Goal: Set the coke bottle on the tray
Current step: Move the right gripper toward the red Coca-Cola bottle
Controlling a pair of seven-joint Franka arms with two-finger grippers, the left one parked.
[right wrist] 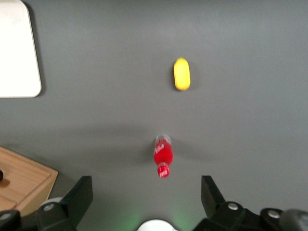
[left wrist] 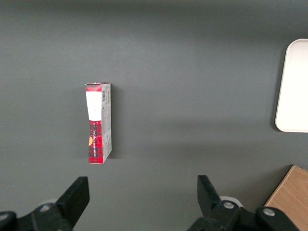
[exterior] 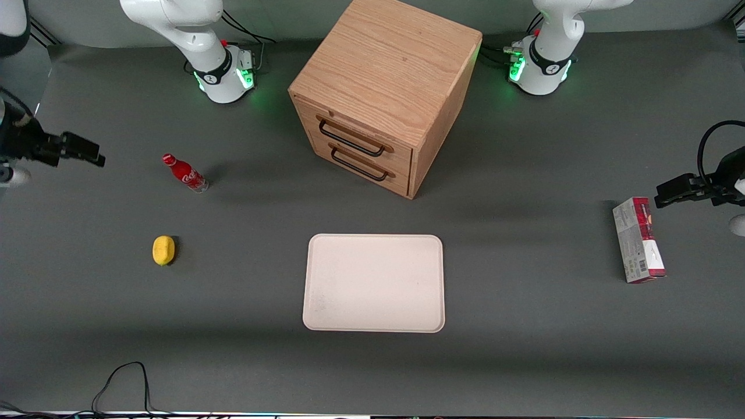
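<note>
The coke bottle [exterior: 185, 173] stands upright on the grey table toward the working arm's end, red cap up, red label, clear base. My right gripper [exterior: 96, 156] hangs open above the table, out past the bottle toward that end, with nothing between its fingers. In the right wrist view the coke bottle [right wrist: 162, 156] shows from above, ahead of the open gripper [right wrist: 146, 192] and apart from both fingers. The cream tray [exterior: 373, 283] lies flat in front of the drawer cabinet, nearer the front camera, with nothing on it. Its corner [right wrist: 17, 53] shows in the right wrist view.
A yellow lemon [exterior: 163, 250] lies nearer the front camera than the bottle. A wooden two-drawer cabinet [exterior: 384, 87] stands mid-table. A red-and-grey carton [exterior: 638, 240] lies toward the parked arm's end. A black cable [exterior: 125, 375] loops at the front edge.
</note>
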